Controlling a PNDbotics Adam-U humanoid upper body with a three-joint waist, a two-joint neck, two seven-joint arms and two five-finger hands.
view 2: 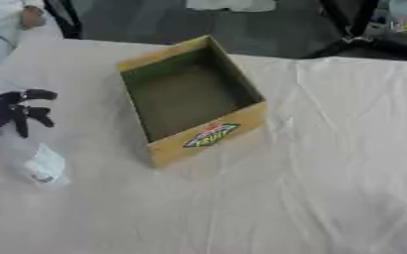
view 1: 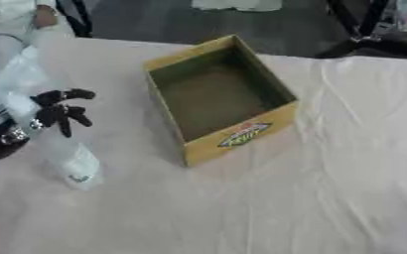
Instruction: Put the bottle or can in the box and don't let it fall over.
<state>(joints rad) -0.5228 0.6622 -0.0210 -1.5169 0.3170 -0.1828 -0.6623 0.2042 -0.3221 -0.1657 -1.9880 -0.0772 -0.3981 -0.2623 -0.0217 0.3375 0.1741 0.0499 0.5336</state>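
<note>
Down at the left, a clear bottle (view 1: 72,161) with a white label stands upright on the surface (view 1: 328,173). Beside it hangs the left robot hand (view 1: 57,111), black fingers reaching around its upper part, apart from the bottle's label end; whether they touch its upper part cannot be told. Well to the right stands the open yellow box (view 1: 241,134), nothing visible inside.
</note>
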